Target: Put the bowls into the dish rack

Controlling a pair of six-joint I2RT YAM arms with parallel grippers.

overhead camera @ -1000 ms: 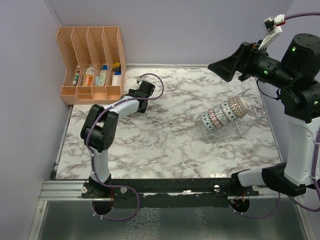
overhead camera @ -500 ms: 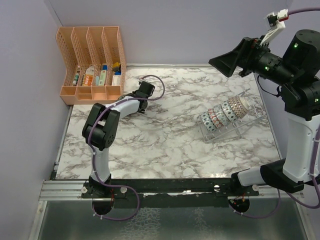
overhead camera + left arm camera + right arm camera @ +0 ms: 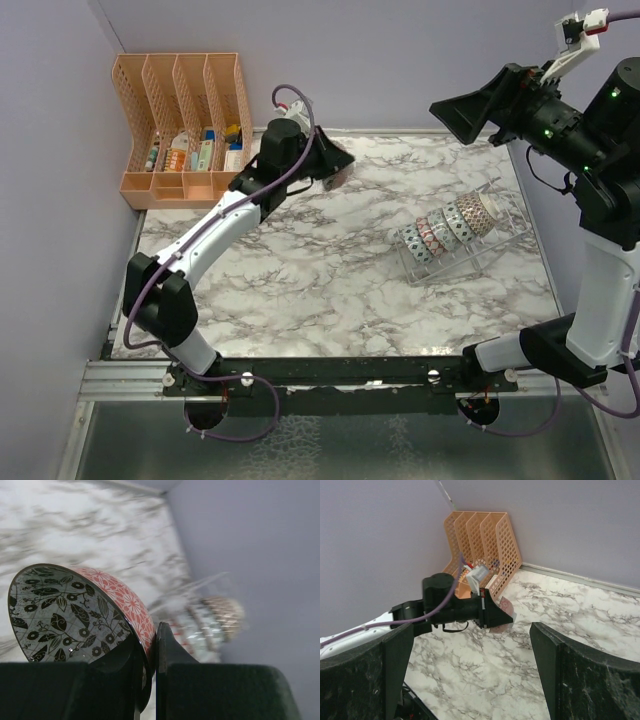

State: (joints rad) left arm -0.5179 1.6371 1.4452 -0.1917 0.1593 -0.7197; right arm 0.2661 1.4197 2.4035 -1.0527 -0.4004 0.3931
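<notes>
Bowls (image 3: 445, 232) already stand in a row in the clear dish rack (image 3: 510, 225). Seemingly the last, a red bowl (image 3: 75, 610), is clamped in the left fingers (image 3: 172, 652) above the desk (image 3: 330, 280), well apart from the rack. Right fingers (image 3: 362, 662) gape, empty.

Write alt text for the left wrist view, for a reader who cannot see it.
The left end effector is shut on the rim of a red floral bowl with a grey leaf-patterned inside, held tilted over the marble table. Behind it, blurred, a row of bowls stands on edge in the clear dish rack by the lilac wall.
</notes>
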